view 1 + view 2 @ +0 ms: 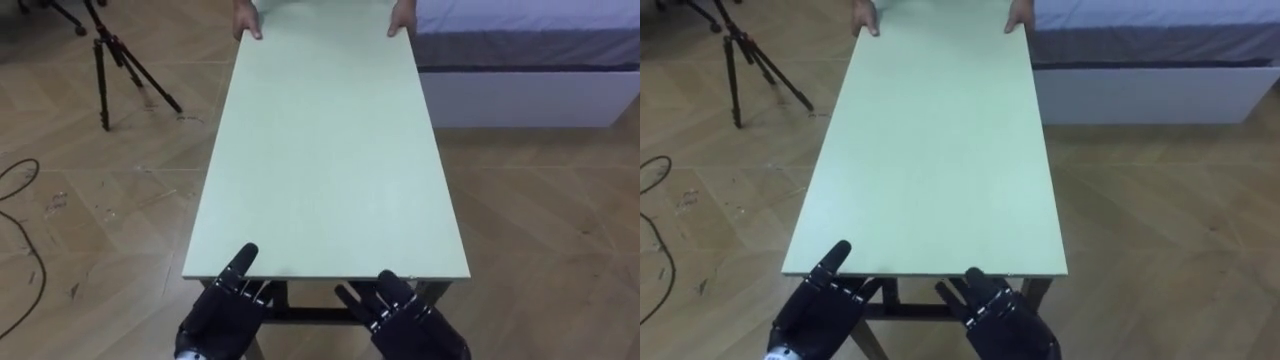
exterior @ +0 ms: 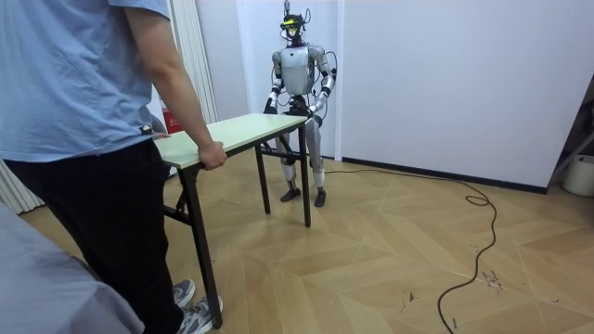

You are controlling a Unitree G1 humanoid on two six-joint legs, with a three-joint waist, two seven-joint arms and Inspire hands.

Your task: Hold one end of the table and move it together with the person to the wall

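A person's hands point(image 1: 247, 22) gripped the far end of the pale-green rectangular table point(image 1: 325, 150). Left hand point(image 1: 225, 312) and right hand point(image 1: 412, 322) lay at its near edge, fingers straight, clasping nothing.

Both eye views look steeply down from the robot's head, close over the near short end of the table point(image 1: 325, 150), and face along its length. The left hand point(image 1: 222, 312) and right hand point(image 1: 408, 322) sit at the bottom edge, a person's hand point(image 1: 247, 24) at the top. The right eye view stands a touch to the right, so everything sits further left in it. The room view looks the opposite way from just behind the person point(image 2: 83, 130), seemingly at about chest height, with the robot well off. All three share the table's top.
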